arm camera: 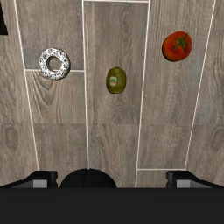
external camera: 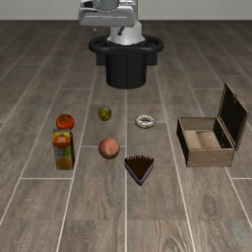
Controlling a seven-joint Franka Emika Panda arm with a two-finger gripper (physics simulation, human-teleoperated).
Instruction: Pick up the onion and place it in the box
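Onion [external camera: 109, 148] well apart from jaws (on floor [external camera: 197, 212])

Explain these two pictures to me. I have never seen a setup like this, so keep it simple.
This is a simulated robot arm with two fingers for grasping. One picture looks at it from the front and above. The other comes from a camera on its hand, looking down. On the wooden surface lie a tomato, a juice carton, a small green fruit, a doughnut, a pinkish onion, a slice of chocolate cake and an open wooden box. The fingers stand apart and hold nothing.
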